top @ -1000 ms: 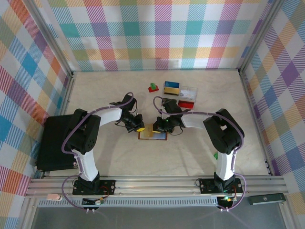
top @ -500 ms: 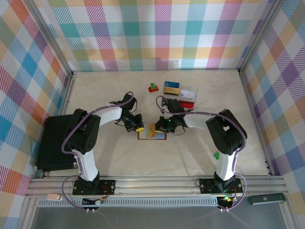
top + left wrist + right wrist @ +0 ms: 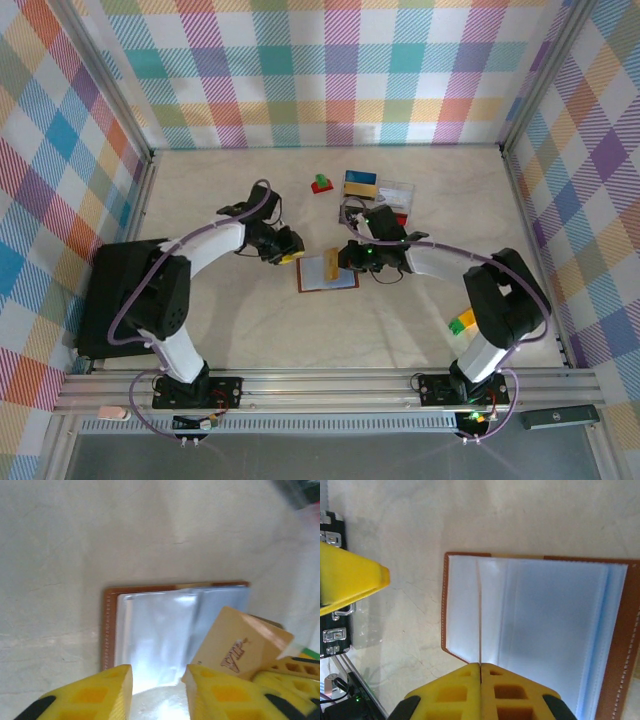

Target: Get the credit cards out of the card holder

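The card holder (image 3: 322,280) lies open on the table, bluish-grey inside with a brown border (image 3: 109,630). My right gripper (image 3: 344,259) is over its right half, shut on a tan credit card. That card (image 3: 239,641) carries "VIP" lettering in the left wrist view. In the right wrist view it (image 3: 480,610) stands edge-on as a thin line above my right gripper (image 3: 480,667). My left gripper (image 3: 292,256) is at the holder's left edge. Its jaws (image 3: 157,690) are open, with nothing between them.
A clear compartment box (image 3: 392,190) with a blue-and-yellow card (image 3: 360,181) sits behind the holder, and a red-and-green block (image 3: 321,184) is to its left. A black case (image 3: 112,300) lies at the table's left edge. A yellow-green block (image 3: 462,322) is near the right arm.
My left gripper has opened and drawn back a little from the holder. The right gripper has shifted right with the card, and the holder has slid slightly right.
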